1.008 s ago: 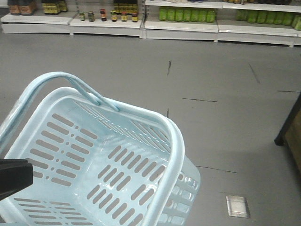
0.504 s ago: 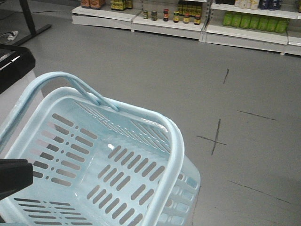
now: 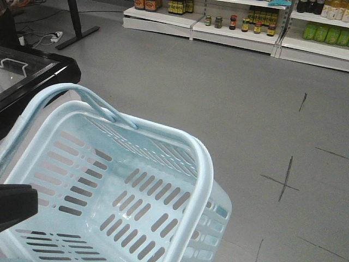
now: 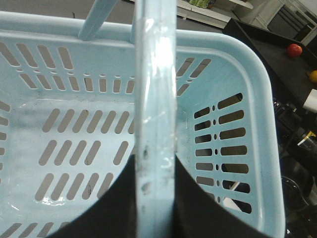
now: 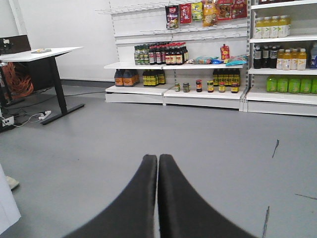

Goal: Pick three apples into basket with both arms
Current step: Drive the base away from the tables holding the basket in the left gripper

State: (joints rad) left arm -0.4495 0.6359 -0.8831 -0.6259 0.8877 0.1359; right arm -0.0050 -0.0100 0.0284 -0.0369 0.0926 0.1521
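Left gripper [image 4: 154, 168]: clamped on the basket's handle [image 4: 156, 89], one black finger [image 4: 116, 198] pressed to each side of the pale bar.
Right gripper [image 5: 157, 161]: clenched on nothing, the two dark fingers [image 5: 141, 193] touching along their inner edges, pointed out over bare grey floor.
Basket [image 3: 205, 180]: pale blue-white, slotted walls and bottom, filling the lower left of the front view, tilted with its far right corner over the floor.
Gripped handle, wrist view: running straight up the middle of the picture, above the basket's slotted bottom, glossy with light scuffs.
Handles, front view [image 3: 73, 90]: arched up together over the basket's far left rim.
Dark block [image 3: 16, 206]: at the left edge of the front view, in front of the basket's near wall; part of the robot, its left gripper.
Red apple [image 4: 294, 49]: one only in view, small, on a black surface [image 4: 262, 44] beyond the basket's right rim, well apart from both grippers.
Yellow-orange fruit [image 4: 313, 75]: near the apple, cut off by the picture's edge.
Black case [image 3: 38, 71]: glass-topped, just behind the basket's left side.
Shelves [image 3: 234, 34]: white, along the far wall, carrying jars [image 3: 233, 22] and bottles.
Floor [image 3: 218, 98]: grey, with a dark cross mark [image 3: 283, 185] to the basket's right.
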